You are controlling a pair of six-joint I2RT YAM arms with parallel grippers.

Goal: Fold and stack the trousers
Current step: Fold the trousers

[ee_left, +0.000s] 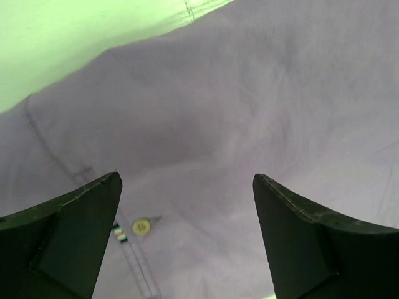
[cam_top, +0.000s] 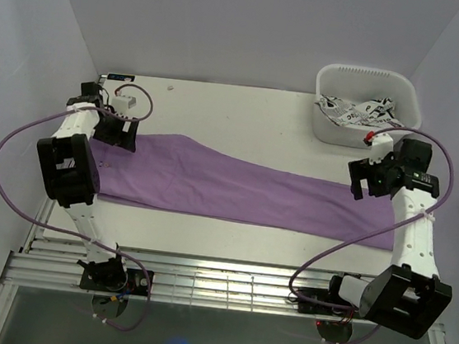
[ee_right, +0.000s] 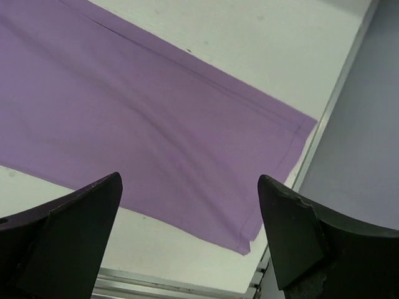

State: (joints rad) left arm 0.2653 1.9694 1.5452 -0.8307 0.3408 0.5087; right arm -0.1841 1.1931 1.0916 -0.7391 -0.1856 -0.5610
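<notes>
Trousers (cam_top: 235, 191) lying flat across table (cam_top: 220, 109). L gripper (ee_left: 187, 182) hovering over waist nr button (ee_left: 141, 226), jaws wide apart, empty. R gripper (ee_right: 190, 182) hovering over cuff end, jaws wide apart, empty.

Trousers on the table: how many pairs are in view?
1. The trousers lie spread across the table left to right. The white bin holds patterned cloth I cannot identify.

Trousers (cam_top: 227, 190) lie flat across the table (cam_top: 244, 116), left hand (cam_top: 120, 132) and right hand (cam_top: 359, 183) seemingly over either end.
</notes>
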